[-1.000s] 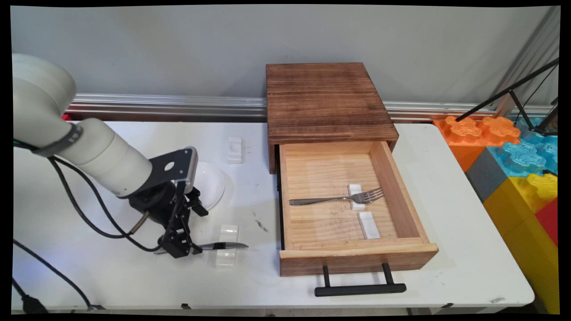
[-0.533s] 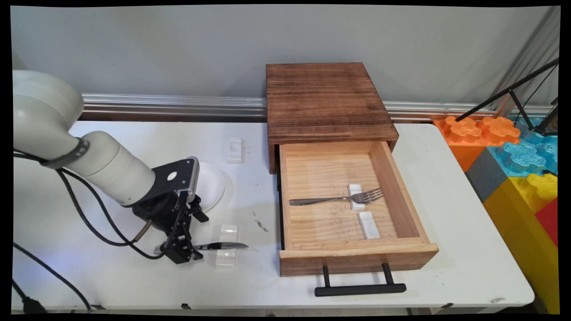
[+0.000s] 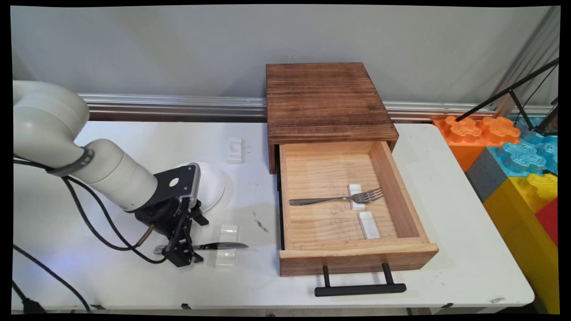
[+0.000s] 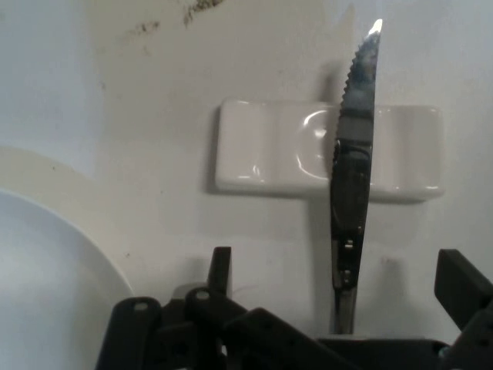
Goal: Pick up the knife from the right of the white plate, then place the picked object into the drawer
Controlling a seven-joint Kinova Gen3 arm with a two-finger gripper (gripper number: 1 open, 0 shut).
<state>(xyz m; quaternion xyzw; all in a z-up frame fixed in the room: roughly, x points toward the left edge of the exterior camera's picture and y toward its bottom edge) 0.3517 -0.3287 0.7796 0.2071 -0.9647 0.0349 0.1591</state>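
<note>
The tool (image 3: pixel 182 257) has lowered over the knife (image 3: pixel 221 245) handle beside the white cutlery rest (image 3: pixel 226 246). Its fingers stand wide, straddling the handle, not gripping.

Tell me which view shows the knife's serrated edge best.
Hand view: the knife lies across the white rest, its teeth clear along the blade. Main view shows the knife only as a thin sliver.

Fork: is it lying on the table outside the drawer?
No, the fork lies inside the open wooden drawer, its neck propped on a small white rest.
</note>
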